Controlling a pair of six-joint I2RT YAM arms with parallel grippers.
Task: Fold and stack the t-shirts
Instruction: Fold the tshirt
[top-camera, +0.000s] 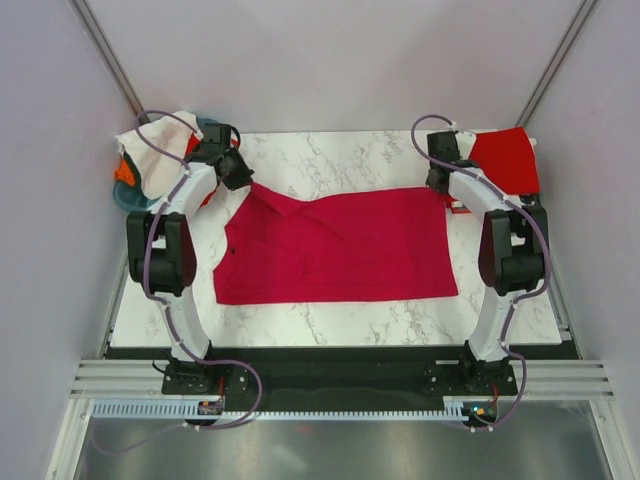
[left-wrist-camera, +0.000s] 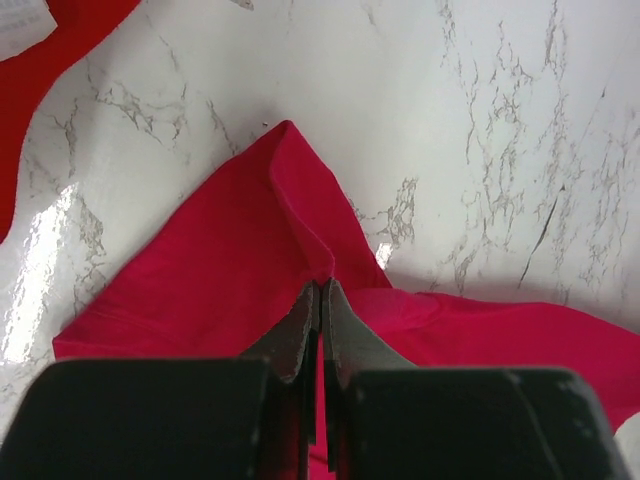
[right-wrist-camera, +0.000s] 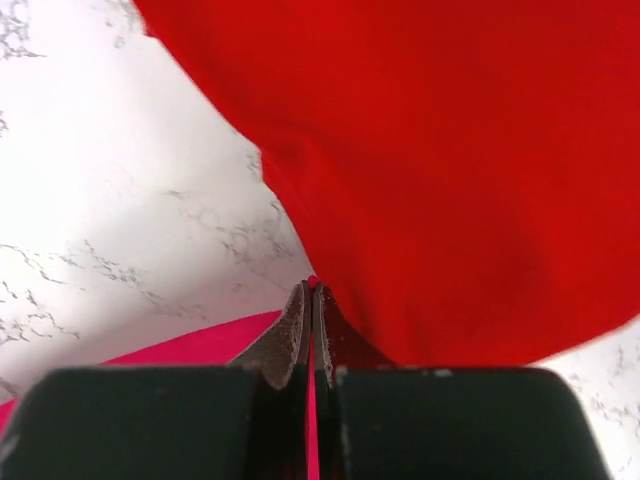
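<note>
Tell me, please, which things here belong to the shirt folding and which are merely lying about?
Part of the job: crimson-magenta cloth t-shirt spread flat, pinched by left gripper and right gripper; folded bright red cloth t-shirt; crumpled white cloth t-shirt; orange cloth t-shirt.
Just lying about: round teal basket; white marble table.

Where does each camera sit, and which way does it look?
Top view: fixed above and behind, looking down on the table; left arm and right arm show, crimson shirt between them.
Left wrist: rides the left arm, looking along the left pincer, shut on the crimson shirt.
Right wrist: rides the right arm, looking past the right pincer, also pinching that shirt, toward a red shirt.
Shared: all three show the crimson shirt.
</note>
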